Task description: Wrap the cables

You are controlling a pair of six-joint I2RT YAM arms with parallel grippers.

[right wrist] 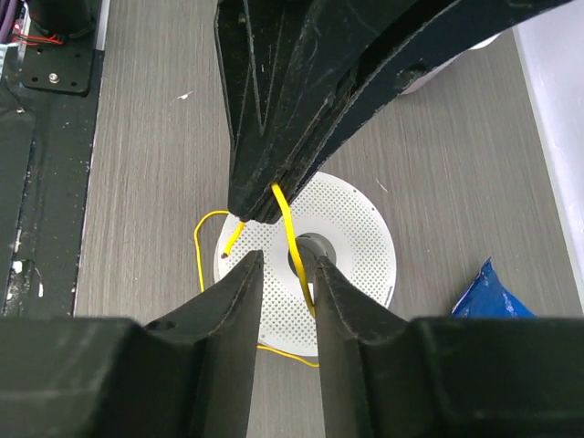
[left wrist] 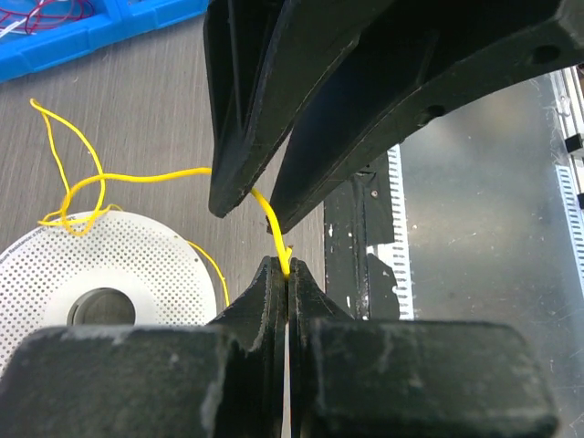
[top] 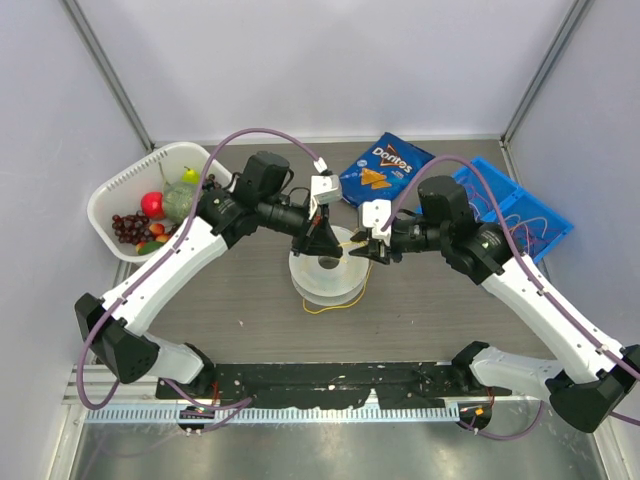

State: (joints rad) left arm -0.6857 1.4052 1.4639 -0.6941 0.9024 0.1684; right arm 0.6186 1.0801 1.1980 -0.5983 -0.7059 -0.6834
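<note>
A thin yellow cable (top: 322, 308) lies in loose loops around a white perforated spool (top: 327, 280) at the table's middle. My left gripper (left wrist: 286, 266) is shut on the cable's end section high above the spool. The cable (left wrist: 146, 177) runs from there up between the right gripper's fingers and off to the loops on the spool (left wrist: 137, 265). My right gripper (right wrist: 286, 260) faces the left one, tip to tip. Its jaws stand apart with the cable (right wrist: 285, 219) between them, lying against the right-hand finger (right wrist: 333, 283). In the top view both grippers (top: 322, 240) (top: 362, 250) meet over the spool.
A white basket (top: 120, 190) of toy fruit stands at the back left. A blue Doritos bag (top: 385, 168) lies at the back centre. A blue tray (top: 520, 215) holding red and white wires sits at the right. A black base plate (top: 330, 380) runs along the near edge.
</note>
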